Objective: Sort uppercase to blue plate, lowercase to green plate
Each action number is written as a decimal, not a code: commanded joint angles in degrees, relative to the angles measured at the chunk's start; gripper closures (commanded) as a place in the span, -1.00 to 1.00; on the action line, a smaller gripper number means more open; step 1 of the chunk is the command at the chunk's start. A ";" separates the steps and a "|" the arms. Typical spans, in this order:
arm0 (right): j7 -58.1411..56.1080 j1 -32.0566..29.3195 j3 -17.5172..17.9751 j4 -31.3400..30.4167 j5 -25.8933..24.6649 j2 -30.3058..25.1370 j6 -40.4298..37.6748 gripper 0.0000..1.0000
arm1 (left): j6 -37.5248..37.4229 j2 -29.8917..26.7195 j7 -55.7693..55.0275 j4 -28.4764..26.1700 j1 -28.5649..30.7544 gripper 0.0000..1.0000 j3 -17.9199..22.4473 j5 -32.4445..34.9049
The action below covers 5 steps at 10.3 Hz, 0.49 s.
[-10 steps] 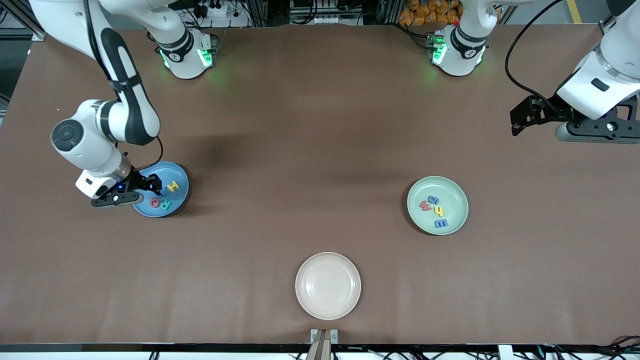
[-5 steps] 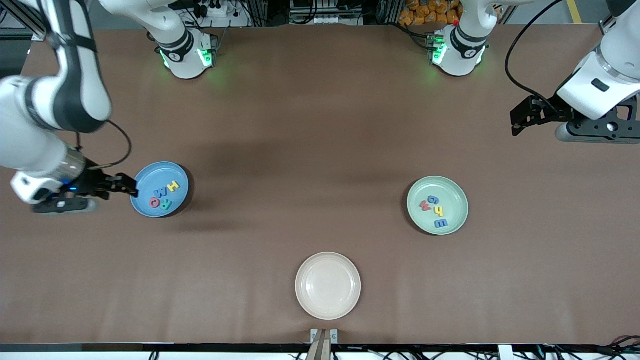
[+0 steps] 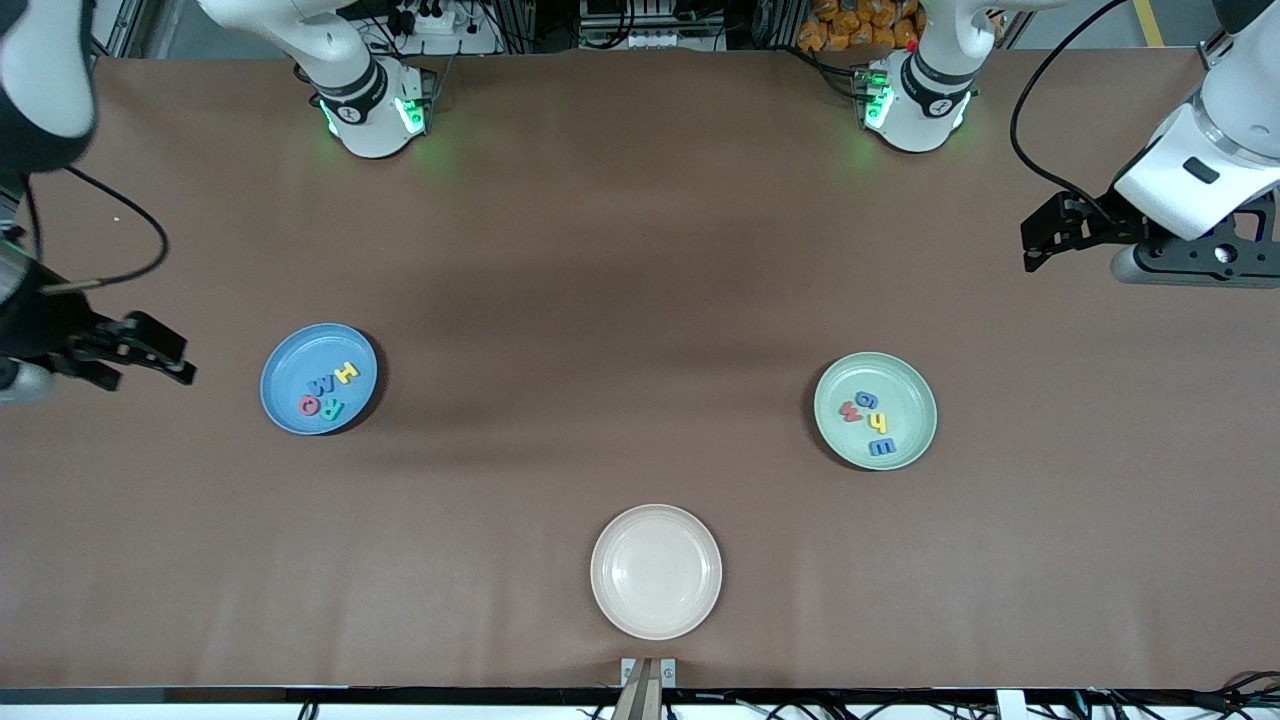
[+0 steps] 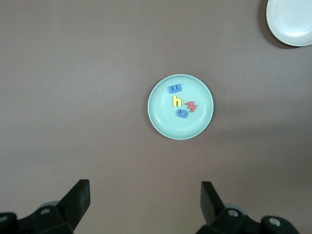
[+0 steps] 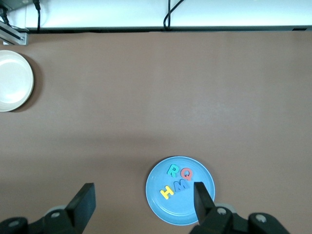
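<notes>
The blue plate [image 3: 298,358] holds the uppercase letters: yellow H [image 3: 346,372], blue M [image 3: 322,385], teal-green R [image 3: 333,408] and red Q [image 3: 309,405]. The green plate [image 3: 908,400] holds the lowercase letters: blue g [image 3: 866,398], red w [image 3: 851,410], yellow h [image 3: 878,422] and blue m [image 3: 881,447]. My right gripper [image 3: 178,362] is open and empty, up over bare table beside the blue plate, toward the right arm's end. The right wrist view shows its open gripper [image 5: 144,200] and the blue plate [image 5: 180,210]. My left gripper [image 3: 1030,250] waits open at the left arm's end. The left wrist view shows its open gripper [image 4: 145,192] and the green plate [image 4: 197,124].
A larger cream plate [image 3: 656,570] with nothing in it sits near the front edge, midway between the two plates. It also shows in the left wrist view [image 4: 291,22] and in the right wrist view [image 5: 12,80].
My right gripper has risen from over the blue plate and moved off toward the right arm's end. The blue M now shows lying in the plate. The left arm has not moved.
</notes>
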 commanded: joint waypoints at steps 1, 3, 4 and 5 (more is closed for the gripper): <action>0.20 -1.45 0.99 3.73 0.34 0.14 -2.43 -0.97 | -0.99 0.01 0.49 1.02 0.31 -1.00 -0.06 -1.05; -0.32 -1.36 3.17 4.00 -0.97 -0.65 -3.49 -1.00 | -0.99 0.01 0.49 1.02 0.31 -1.00 -0.06 -1.05; -0.32 -1.36 5.10 4.00 -5.07 -1.09 -3.49 -1.00 | -0.99 0.01 0.49 1.02 0.31 -1.00 -0.06 -0.96; -0.15 -1.36 6.69 4.09 -8.51 -1.36 -3.49 -1.00 | -0.99 0.10 0.49 1.02 0.31 -1.00 -0.06 -0.96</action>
